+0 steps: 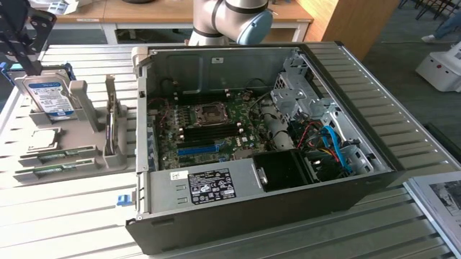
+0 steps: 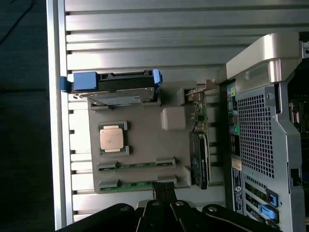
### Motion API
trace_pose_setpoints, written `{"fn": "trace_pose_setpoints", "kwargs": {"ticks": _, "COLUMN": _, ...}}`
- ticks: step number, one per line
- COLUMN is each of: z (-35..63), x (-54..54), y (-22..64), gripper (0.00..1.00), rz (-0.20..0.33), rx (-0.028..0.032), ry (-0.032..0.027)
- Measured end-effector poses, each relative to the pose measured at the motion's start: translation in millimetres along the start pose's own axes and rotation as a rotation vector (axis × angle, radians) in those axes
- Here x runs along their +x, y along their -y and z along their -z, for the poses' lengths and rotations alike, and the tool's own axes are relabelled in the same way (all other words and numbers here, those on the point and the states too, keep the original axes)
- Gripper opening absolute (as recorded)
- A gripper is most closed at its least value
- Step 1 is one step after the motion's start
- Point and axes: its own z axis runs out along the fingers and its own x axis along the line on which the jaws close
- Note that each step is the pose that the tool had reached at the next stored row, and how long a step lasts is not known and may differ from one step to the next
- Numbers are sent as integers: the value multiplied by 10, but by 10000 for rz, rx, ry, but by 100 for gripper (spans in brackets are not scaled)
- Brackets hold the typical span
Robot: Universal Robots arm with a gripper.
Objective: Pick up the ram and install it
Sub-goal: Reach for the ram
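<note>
Two ram sticks, thin green boards, lie flat in slots of a grey holder (image 1: 119,156): one ram stick (image 1: 59,156) (image 2: 137,165) and a second ram stick (image 1: 54,171) (image 2: 137,184) beside it. My gripper (image 1: 30,65) (image 2: 164,189) hangs well above the holder at the exterior view's far left, shut, with nothing between its fingers. In the wrist view its tips line up near the edge of the second stick. The open computer case (image 1: 360,186) lies on its side, its motherboard (image 1: 209,129) exposed.
The holder also carries a silver hard drive (image 1: 47,97) (image 2: 116,92) standing upright, a CPU chip (image 1: 43,140) (image 2: 112,137) and a green expansion card (image 1: 112,121) (image 2: 199,154) on edge. The slatted metal table (image 1: 65,216) runs under everything. The arm's base (image 1: 230,21) stands behind the case.
</note>
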Motion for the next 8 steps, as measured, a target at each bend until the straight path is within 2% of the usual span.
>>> {"fn": "trace_pose_setpoints", "kwargs": {"ticks": 8, "z": 3, "x": 153, "y": 12, "gripper": 10, "rz": 0, "rx": 0, "ry": 0}}
